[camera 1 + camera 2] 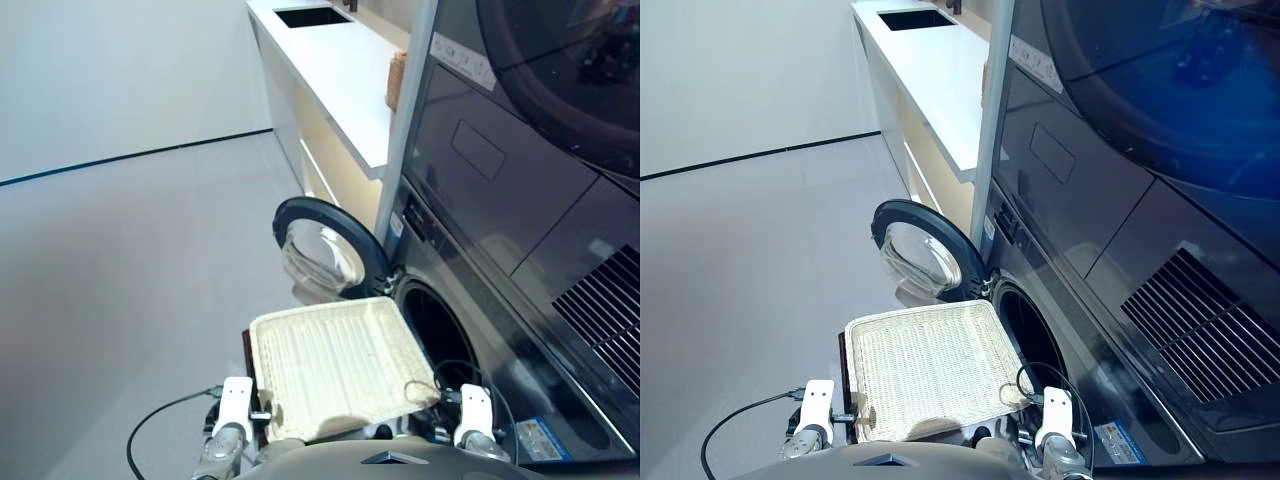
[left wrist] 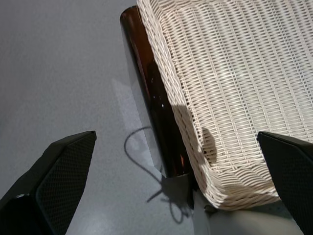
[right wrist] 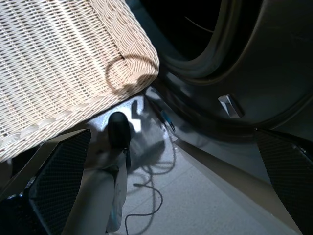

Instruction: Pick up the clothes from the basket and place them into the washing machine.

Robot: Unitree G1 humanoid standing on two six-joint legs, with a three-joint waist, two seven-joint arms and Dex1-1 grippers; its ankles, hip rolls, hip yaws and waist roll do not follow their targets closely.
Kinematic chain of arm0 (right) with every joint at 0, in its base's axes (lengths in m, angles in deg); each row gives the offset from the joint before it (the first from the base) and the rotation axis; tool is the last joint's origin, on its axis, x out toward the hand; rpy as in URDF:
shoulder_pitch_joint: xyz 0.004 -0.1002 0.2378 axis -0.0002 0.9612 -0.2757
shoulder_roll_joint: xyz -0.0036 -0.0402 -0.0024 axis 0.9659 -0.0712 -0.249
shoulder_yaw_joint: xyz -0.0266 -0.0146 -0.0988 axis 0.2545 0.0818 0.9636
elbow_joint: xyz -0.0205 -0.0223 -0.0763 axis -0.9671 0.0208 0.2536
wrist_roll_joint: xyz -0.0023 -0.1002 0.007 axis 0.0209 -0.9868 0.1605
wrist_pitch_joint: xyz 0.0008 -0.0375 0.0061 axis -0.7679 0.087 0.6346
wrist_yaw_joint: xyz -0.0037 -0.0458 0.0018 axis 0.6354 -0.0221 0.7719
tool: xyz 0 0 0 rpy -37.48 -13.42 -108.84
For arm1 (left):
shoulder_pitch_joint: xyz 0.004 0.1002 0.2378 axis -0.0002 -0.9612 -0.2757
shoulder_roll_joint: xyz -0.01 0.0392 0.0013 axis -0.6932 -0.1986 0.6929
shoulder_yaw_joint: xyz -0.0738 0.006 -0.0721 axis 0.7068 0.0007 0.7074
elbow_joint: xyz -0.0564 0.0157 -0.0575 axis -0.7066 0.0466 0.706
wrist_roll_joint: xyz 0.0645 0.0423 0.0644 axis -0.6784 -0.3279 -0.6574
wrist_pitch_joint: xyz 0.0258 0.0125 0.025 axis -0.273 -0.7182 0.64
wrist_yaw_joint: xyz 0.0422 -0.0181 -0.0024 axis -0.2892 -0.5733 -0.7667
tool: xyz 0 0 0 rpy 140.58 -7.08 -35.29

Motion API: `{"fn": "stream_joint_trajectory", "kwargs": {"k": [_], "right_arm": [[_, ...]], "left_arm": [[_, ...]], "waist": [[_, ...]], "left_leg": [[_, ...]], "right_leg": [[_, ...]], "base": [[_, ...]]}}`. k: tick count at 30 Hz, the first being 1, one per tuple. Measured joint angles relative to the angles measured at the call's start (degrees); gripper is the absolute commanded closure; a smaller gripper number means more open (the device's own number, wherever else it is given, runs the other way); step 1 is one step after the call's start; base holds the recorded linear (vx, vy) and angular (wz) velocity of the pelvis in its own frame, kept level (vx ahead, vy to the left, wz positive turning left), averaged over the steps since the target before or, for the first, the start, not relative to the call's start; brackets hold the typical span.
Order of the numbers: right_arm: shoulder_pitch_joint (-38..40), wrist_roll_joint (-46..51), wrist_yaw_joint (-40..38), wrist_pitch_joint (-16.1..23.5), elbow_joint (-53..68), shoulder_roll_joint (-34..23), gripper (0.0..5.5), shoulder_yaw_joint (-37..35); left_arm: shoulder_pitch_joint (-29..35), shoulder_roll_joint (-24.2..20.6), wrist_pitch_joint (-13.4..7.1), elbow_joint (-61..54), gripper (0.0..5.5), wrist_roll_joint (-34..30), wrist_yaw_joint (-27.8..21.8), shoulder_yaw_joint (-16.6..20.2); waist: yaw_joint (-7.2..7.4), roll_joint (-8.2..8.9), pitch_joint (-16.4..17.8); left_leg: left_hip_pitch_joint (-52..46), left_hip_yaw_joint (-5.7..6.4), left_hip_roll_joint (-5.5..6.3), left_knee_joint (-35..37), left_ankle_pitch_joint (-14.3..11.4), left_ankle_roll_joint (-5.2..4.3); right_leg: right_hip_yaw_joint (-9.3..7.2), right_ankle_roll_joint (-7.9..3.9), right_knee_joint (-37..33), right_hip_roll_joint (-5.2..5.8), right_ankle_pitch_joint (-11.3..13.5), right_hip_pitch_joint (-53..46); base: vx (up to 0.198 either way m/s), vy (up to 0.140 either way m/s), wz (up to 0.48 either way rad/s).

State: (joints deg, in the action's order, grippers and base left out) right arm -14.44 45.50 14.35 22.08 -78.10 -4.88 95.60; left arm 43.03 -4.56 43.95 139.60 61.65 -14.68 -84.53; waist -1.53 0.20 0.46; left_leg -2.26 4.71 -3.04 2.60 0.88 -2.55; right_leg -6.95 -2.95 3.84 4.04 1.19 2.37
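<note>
The cream woven basket sits in front of me on a dark brown stand, and its bare bottom shows with nothing lying in it. No clothes are in view. To its right is the dark grey washing machine, its drum mouth dark inside and its glass porthole door swung open to the left. My left gripper is open beside the basket's near left corner. My right gripper is open at the near right corner, between the basket and the drum mouth. Neither holds anything.
A second dark appliance with a large tinted round door is stacked above the washer. A white counter with a sink runs along the wall behind it. A black cable loops over the grey floor at my left.
</note>
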Motion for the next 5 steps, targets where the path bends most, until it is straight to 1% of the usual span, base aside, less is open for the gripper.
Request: {"fn": "stream_joint_trajectory", "kwargs": {"k": [3, 5], "right_arm": [[0.0, -1.1, -0.2, 0.0, 0.1, 0.0, 0.00, 0.1], [0.0, -2.1, -0.3, 0.0, 0.1, 0.1, 0.00, 0.2]], "left_arm": [[-0.2, 0.3, 0.0, -0.4, 0.00, 0.2, 0.0, -0.1], [-0.2, 0.5, 0.0, -0.4, 0.00, 0.1, 0.0, -0.2]], "waist": [[-0.01, -0.01, -0.1], [-0.01, -0.01, -0.2]], "left_leg": [[0.0, 0.00, -0.06, 0.0, 0.0, 0.00], [0.0, 0.00, -0.06, 0.1, 0.2, 0.31]], "right_leg": [[-0.01, 0.05, 0.0, -0.04, 0.0, 0.0], [-0.03, 0.05, -0.1, -0.08, 0.1, 0.0]], "base": [[0.000, 0.000, 0.000], [0.000, 0.000, 0.000]]}}
